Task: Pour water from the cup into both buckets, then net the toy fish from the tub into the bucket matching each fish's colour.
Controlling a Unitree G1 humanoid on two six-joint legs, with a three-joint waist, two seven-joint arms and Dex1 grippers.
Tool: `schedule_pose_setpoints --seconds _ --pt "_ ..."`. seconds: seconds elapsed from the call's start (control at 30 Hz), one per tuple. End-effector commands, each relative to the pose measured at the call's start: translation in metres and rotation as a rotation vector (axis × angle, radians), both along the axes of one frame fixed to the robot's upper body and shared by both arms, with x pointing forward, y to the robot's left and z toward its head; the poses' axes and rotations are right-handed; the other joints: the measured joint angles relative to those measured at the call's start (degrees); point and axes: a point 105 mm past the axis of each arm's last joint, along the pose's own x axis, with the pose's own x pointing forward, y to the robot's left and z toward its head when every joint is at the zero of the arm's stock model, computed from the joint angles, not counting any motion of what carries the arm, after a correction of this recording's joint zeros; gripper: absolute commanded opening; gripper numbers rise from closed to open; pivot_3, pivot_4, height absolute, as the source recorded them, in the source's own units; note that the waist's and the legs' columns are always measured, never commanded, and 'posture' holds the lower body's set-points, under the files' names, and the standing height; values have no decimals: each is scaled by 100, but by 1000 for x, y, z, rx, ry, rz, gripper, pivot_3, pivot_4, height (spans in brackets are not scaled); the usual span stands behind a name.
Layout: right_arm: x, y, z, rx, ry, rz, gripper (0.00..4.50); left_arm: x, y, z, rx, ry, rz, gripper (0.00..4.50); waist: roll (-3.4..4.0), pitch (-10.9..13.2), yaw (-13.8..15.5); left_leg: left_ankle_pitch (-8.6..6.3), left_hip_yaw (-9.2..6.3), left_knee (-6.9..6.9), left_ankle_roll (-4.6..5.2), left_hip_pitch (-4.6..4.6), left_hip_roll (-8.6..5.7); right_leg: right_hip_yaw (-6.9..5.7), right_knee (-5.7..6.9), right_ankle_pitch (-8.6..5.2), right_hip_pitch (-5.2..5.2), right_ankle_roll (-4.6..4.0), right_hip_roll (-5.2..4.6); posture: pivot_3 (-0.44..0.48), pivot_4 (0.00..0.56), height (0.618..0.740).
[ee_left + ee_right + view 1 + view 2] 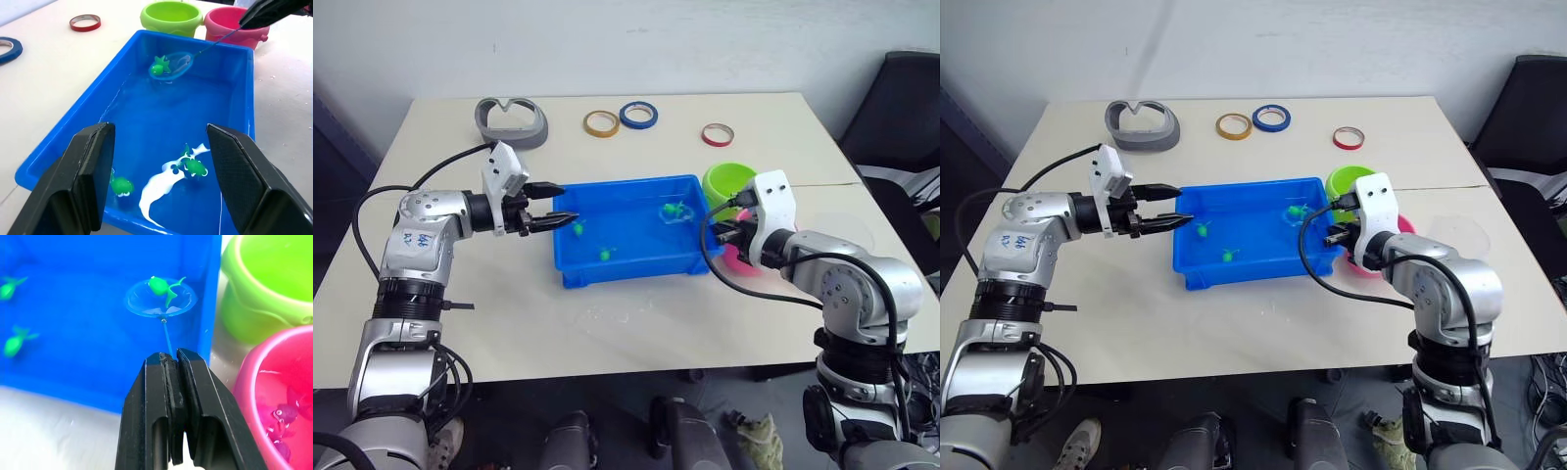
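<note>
The right tool (172, 363) is clenched tight on the thin handle of the net (160, 297), and the hoop sits down inside the blue tub (628, 266) at its far right corner with one green fish (164, 286) lying in the mesh. Two more green fish are loose in the tub: one (194, 166) beside a white streak on the floor of the tray, the other (120, 186) close to the near wall on the left arm's side. The tub itself rests in the middle of the pale bench (607, 333), water glinting in it.

Over on the other side, the left tool (555, 203) hangs released, fingers (88, 171) spread wide, poised just above the tub's left rim with nothing between them.

Just beyond the tub's right end stand the two buckets, side by side and touching or nearly so: the lime green bucket (729, 181) farther back, the pink bucket (274, 396) nearer the right arm. Inside the pink one several magenta fish (281, 423) lie together at the bottom (their exact number is hard to make out).

At the back of the bench sit a grey curved holder (512, 121), a yellow tape ring (601, 123), a blue tape ring (638, 116) touching it, and a red tape ring (718, 134) set apart to the right
</note>
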Motion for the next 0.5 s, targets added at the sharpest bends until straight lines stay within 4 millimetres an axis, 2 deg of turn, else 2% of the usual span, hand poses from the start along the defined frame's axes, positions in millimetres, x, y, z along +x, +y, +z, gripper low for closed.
schedule_pose_setpoints --seconds 0.03,0.17,0.27,0.5 --pt "-8 -1 19 8 -82 23 0 -1 0 16 -9 -53 -21 3284 0 0 -10 0 0 0 0 1 0 0 0 0 0 0 0 0 150 713" --pt "-10 0 22 15 -95 35 0 0 -1 16 -9 -55 -25 3284 0 0 -6 1 -1 -7 -1 1 3 -1 -2 0 0 0 3 0 150 713" --pt "-13 -1 33 49 -132 40 0 0 -2 16 -9 -55 -26 3284 0 0 -1 0 0 -7 -1 0 1 -1 -5 0 0 0 2 0 150 713" --pt "-17 -27 67 113 -235 -24 0 0 -3 20 -12 -62 -36 3284 0 0 2 0 -1 -12 0 0 1 -1 -12 0 0 1 3 0 150 713"
